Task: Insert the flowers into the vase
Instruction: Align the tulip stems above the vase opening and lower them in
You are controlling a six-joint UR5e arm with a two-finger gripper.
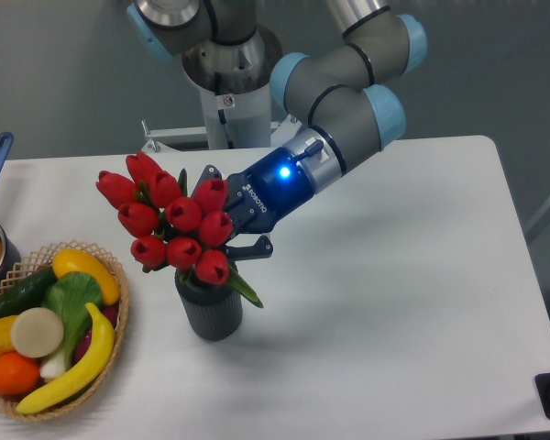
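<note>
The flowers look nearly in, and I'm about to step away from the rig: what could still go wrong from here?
1. The flowers lean left of the vase, so their weight could tip it once released.
2. The gripper sits right against the blooms; pulling back might drag the bunch out.
3. The basket stands close on the left, so a falling vase could hit it.

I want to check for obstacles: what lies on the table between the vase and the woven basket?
Nothing: the camera view shows bare white table between the vase and the basket.
</note>
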